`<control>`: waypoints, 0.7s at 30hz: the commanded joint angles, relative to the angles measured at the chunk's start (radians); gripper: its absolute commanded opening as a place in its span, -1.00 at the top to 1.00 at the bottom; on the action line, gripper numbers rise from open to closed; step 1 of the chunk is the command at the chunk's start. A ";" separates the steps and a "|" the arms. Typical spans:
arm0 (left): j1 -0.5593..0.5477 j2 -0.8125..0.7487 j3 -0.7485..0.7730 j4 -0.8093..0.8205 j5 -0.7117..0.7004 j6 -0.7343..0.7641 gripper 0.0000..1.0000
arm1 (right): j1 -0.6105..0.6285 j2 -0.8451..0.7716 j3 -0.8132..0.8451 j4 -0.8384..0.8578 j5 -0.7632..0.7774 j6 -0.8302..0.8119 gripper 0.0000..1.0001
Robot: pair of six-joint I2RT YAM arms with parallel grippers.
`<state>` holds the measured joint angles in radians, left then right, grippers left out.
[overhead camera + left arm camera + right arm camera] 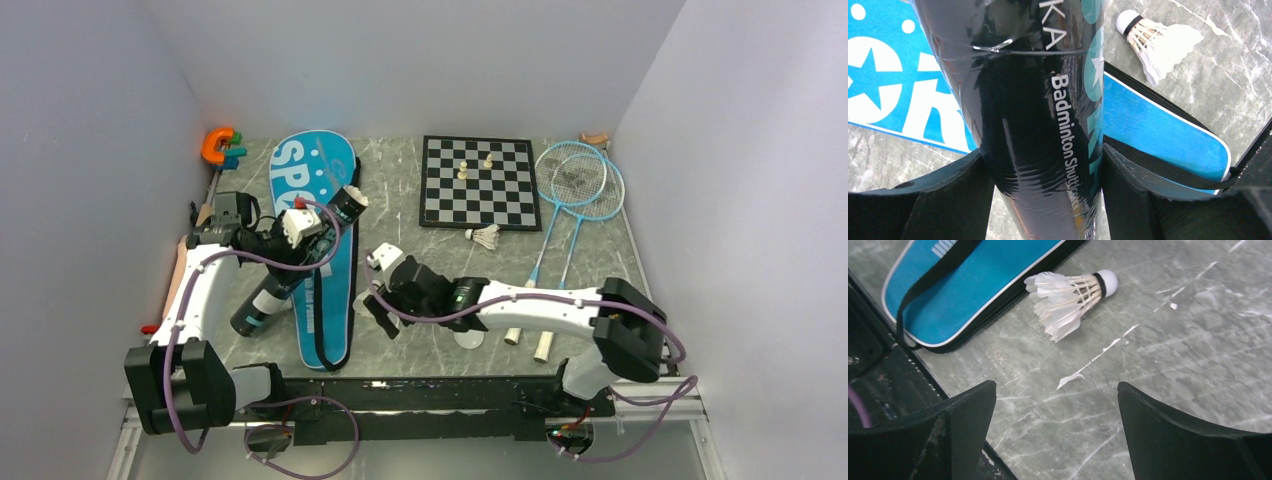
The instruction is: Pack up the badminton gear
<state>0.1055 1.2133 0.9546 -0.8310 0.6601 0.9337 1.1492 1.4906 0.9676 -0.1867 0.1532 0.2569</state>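
Observation:
My left gripper (300, 240) (1043, 190) is shut on the long black tube (295, 265) (1033, 100), which slants over the blue "SPORT" racket bag (322, 290) (1158, 130). The tube's print reads "Badminton Shuttlecock". My right gripper (380, 297) (1058, 410) stands open over bare table, right of the bag (968, 285). A white feather shuttlecock (1068, 297) (1158, 42) lies on its side just ahead of its fingers, beside the bag's edge. Another shuttlecock (486, 237) rests below the chessboard. Two light-blue rackets (578, 180) lie at the right, handles toward me.
A black-and-white chessboard (478, 182) with a few pieces sits at the back centre. An orange clamp tool (220, 147) is in the back left corner. A white disc (468, 340) lies under the right forearm. Grey walls close three sides.

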 commanded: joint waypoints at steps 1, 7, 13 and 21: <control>0.004 -0.004 0.035 -0.023 0.064 0.051 0.98 | 0.023 0.081 0.057 0.104 0.045 -0.071 -0.85; 0.007 -0.014 0.018 -0.007 0.066 0.048 0.98 | 0.030 0.195 0.094 0.169 0.071 -0.086 -0.58; 0.006 -0.030 -0.011 -0.009 0.057 0.059 0.99 | 0.030 0.261 0.107 0.253 0.117 -0.085 -0.27; 0.008 -0.046 -0.027 -0.010 0.058 0.061 0.99 | 0.029 0.266 0.087 0.284 0.183 -0.081 0.49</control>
<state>0.1081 1.2007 0.9287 -0.8455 0.6724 0.9752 1.1744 1.7729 1.0355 0.0261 0.2806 0.1753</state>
